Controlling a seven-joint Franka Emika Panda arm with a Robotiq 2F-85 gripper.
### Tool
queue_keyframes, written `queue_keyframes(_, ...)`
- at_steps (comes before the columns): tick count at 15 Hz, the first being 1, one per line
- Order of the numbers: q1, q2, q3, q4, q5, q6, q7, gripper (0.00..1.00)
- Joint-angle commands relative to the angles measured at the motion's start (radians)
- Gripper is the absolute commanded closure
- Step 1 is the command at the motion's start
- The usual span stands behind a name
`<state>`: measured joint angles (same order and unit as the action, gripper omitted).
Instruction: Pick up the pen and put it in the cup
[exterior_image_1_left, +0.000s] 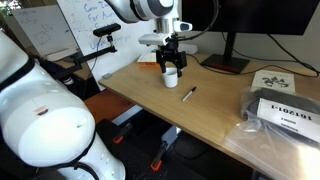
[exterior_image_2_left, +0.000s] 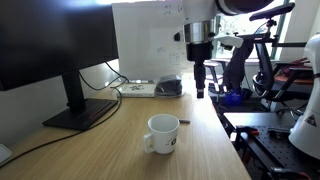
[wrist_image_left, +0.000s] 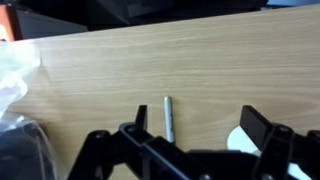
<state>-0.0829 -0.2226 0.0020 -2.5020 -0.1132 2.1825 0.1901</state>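
Gripper (wrist_image_left: 196, 120) held wide open above the desk, with the pen (wrist_image_left: 168, 118) framed between its spread fingers.
In the wrist view the pen is seen lying flat on the wooden table (wrist_image_left: 90, 70) beneath the gripper, nearer the finger at picture-left, while a patch of the white cup (wrist_image_left: 238, 146) is glimpsed by the other finger. In both exterior views the gripper is hung clear of the tabletop with nothing gripped. The cup stands upright below it, and the pen lies near the cup but apart from it.
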Motion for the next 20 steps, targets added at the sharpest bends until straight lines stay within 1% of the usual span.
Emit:
queue_keyframes(1, -0.004, 0.138, -0.033, 0.025, -0.028, 0.139, -0.066, 0.00)
queue_keyframes(4, -0.001, 0.273, -0.051, 0.082, 0.000, 0.213, -0.075, 0.00)
queue_keyframes(5, 0.004, 0.222, -0.050, 0.036, -0.021, 0.203, -0.047, 0.00)
queue_keyframes(7, 0.006, 0.260, -0.053, 0.053, -0.020, 0.210, -0.048, 0.00)
queue_keyframes(10, 0.008, 0.243, -0.052, 0.050, -0.020, 0.209, -0.048, 0.00)
queue_keyframes(14, -0.005, 0.316, -0.070, 0.088, -0.006, 0.273, -0.058, 0.00)
queue_keyframes(15, -0.007, 0.340, -0.079, 0.103, -0.026, 0.285, -0.031, 0.00)
queue_keyframes(18, -0.018, 0.418, -0.096, 0.162, 0.023, 0.312, -0.075, 0.01)
queue_keyframes(19, -0.023, 0.444, -0.095, 0.185, 0.049, 0.317, -0.093, 0.07)
queue_keyframes(20, -0.026, 0.466, -0.091, 0.205, 0.071, 0.323, -0.109, 0.19)
